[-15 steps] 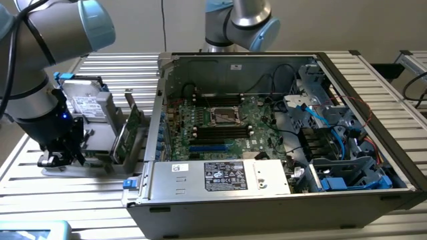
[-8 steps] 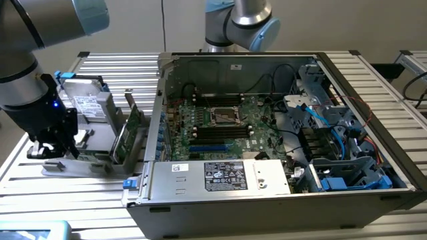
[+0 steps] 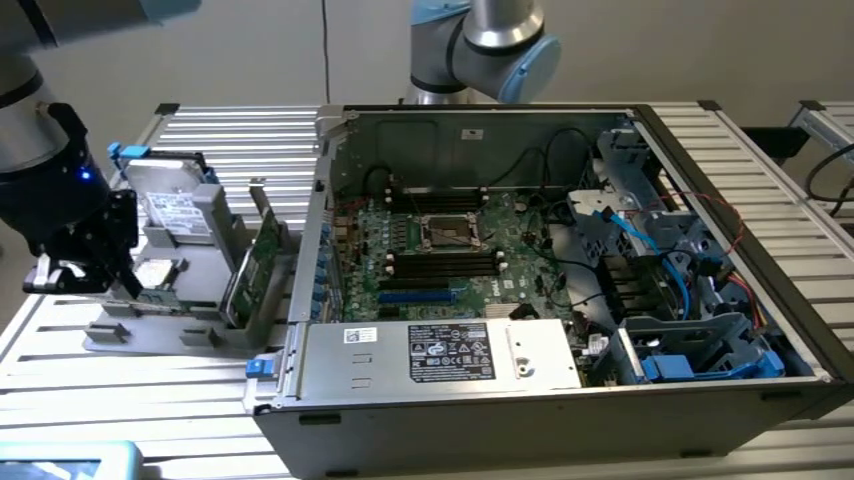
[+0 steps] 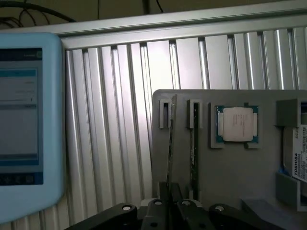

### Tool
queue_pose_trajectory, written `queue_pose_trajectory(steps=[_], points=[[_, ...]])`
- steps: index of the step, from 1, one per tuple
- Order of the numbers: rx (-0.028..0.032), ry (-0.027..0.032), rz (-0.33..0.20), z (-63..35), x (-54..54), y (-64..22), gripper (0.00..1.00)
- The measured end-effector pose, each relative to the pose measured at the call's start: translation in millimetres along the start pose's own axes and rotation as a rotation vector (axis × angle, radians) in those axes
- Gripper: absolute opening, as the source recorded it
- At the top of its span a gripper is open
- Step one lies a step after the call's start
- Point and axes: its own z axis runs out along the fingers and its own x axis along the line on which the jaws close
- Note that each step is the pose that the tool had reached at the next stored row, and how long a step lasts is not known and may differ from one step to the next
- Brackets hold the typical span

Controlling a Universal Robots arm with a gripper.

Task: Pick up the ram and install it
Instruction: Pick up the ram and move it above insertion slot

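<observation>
While ram in gripper, TOSHIBA HDD

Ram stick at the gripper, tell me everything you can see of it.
The ram shows edge-on as a long, thin sliver, pale and shiny along its edge. Its chips and label cannot be made out. It runs along the slot nearest the edge of the gray holder, leaning slightly off the slot's line. It is not seated there. A second stick sits in the neighbouring slot. The gripper appears closed on the ram.
</observation>
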Motion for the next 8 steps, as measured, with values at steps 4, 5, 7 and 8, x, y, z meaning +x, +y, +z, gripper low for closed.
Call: queue_pose_trajectory(steps=[4,5,7,8], points=[[-0.0001,0.0001,0.000,-18.3,1.3,-1.0,0.14],[-0.0001,0.0001,0.000,-22.8,1.7,-2.2,0.14],[0.0000,0.0001,0.000,-32.1,2.9,-6.4,0.14],[-0.0001,0.0002,0.000,-36.7,3.8,-9.2,0.14]])
